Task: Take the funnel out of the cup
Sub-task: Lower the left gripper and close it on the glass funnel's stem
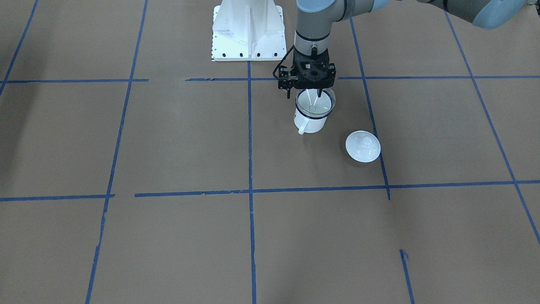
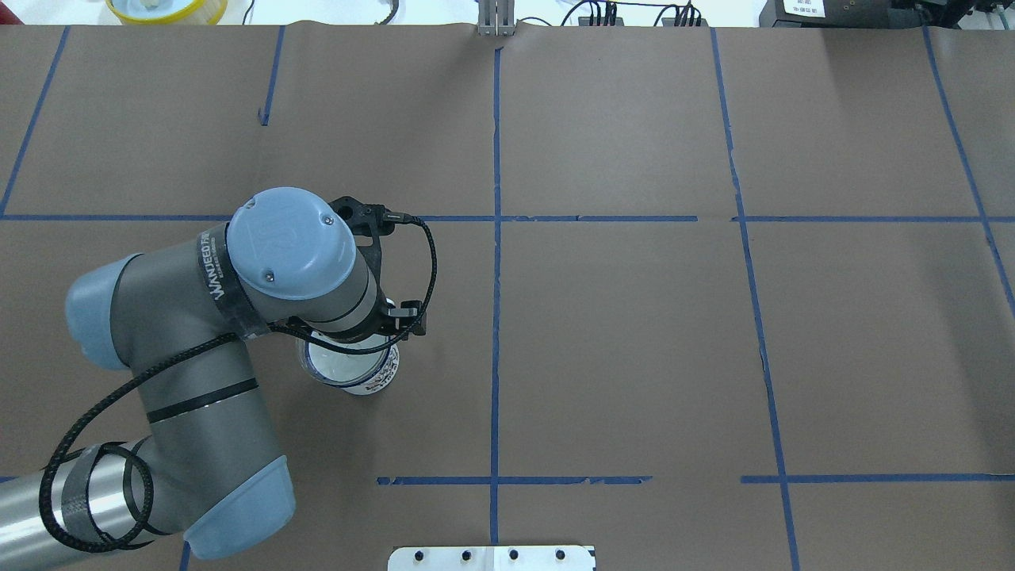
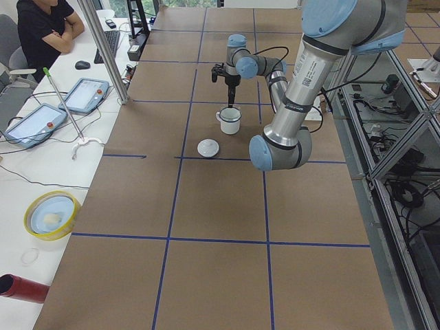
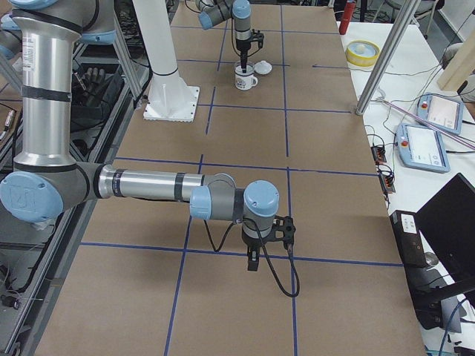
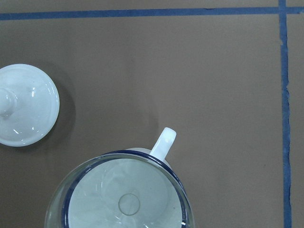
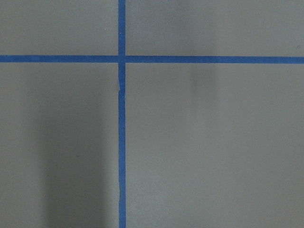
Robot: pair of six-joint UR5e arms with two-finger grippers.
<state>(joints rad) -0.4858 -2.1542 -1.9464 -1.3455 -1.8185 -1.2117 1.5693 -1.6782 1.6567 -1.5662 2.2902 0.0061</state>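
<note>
The white mug (image 1: 311, 122) with a dark blue rim stands upright on the brown table, its handle toward the operators' side. The clear funnel (image 1: 314, 101) sits in the mug's mouth, and both show at the bottom of the left wrist view, funnel (image 5: 128, 204) and mug (image 5: 164, 141). My left gripper (image 1: 304, 93) hangs straight down over the mug, open. One finger is outside the rim and one is over the funnel's cone, at about rim height. My right gripper (image 4: 254, 261) hovers low over bare table far from the mug. It is open.
A round white knobbed lid (image 1: 363, 146) lies on the table beside the mug, and it also shows in the left wrist view (image 5: 23, 104). The robot's white base plate (image 1: 249, 33) is behind the mug. Blue tape lines grid the table.
</note>
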